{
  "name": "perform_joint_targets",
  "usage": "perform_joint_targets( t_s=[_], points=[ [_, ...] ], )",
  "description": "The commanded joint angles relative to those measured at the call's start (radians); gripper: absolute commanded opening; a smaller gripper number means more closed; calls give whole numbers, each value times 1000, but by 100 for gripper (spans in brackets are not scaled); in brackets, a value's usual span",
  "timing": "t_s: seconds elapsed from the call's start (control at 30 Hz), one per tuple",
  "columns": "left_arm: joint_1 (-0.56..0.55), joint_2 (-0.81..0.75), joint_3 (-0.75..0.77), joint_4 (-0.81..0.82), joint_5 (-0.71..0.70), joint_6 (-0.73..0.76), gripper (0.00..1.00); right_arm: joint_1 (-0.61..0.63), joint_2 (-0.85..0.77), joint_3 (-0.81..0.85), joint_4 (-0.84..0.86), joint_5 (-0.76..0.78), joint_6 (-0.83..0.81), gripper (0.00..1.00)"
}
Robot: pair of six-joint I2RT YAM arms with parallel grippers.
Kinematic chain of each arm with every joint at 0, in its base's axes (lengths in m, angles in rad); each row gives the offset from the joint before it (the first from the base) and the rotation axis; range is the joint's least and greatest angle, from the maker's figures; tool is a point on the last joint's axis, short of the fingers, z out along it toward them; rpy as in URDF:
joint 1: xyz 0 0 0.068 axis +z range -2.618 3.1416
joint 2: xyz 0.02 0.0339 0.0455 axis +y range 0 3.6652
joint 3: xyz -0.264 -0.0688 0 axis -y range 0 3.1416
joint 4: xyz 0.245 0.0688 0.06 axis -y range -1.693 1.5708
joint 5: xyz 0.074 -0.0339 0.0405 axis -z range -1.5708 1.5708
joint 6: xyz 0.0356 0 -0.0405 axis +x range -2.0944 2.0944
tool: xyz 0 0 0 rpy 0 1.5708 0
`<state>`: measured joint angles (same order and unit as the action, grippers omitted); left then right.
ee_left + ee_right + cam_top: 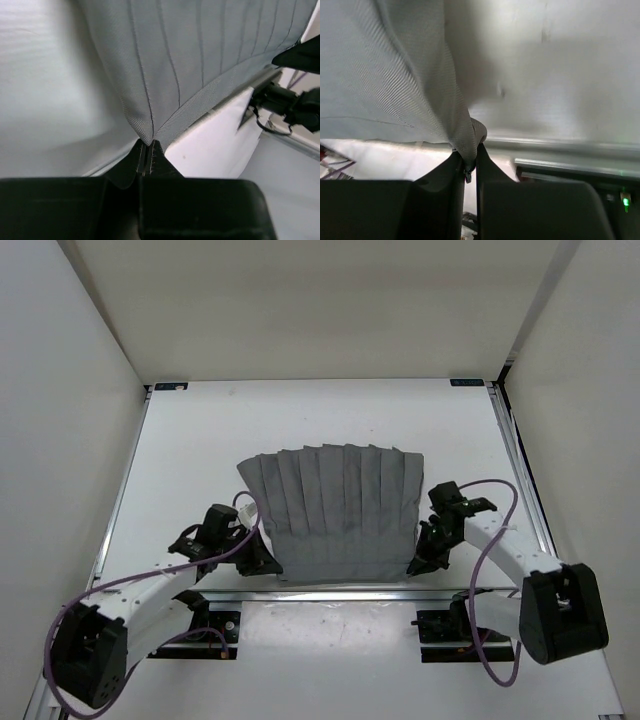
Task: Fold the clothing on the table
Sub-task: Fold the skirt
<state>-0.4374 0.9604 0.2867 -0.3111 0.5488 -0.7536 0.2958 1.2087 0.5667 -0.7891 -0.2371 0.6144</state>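
My left claw (146, 150) and right claw (468, 159) are each pinched shut on a near corner of the plain grey pleated fabric skirt (340, 510), which lies spread flat on the white rectangular surface (200, 440), so I judge the grasp done and every fold yet to make.

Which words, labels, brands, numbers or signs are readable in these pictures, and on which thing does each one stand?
No text can be read in any view.
A blue sticker at the table's far left corner and a second one at the far right corner: too small to read.
The clothing: no label or print shows.
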Motion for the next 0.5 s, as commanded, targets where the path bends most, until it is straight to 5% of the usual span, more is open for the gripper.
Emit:
perform_joint_targets(
  t_s=[0.0,0.23,0.47],
  points=[
    [-17,-93,66,-146,33,22,0,-14,-93,84,-194,-20,-13,0],
    [71,-272,179,-298,83,-29,0,57,-228,293,-403,-97,68,0],
    [223,-137,318,-179,41,-108,0,-151,-77,547,-316,-88,-48,0]
  ],
)
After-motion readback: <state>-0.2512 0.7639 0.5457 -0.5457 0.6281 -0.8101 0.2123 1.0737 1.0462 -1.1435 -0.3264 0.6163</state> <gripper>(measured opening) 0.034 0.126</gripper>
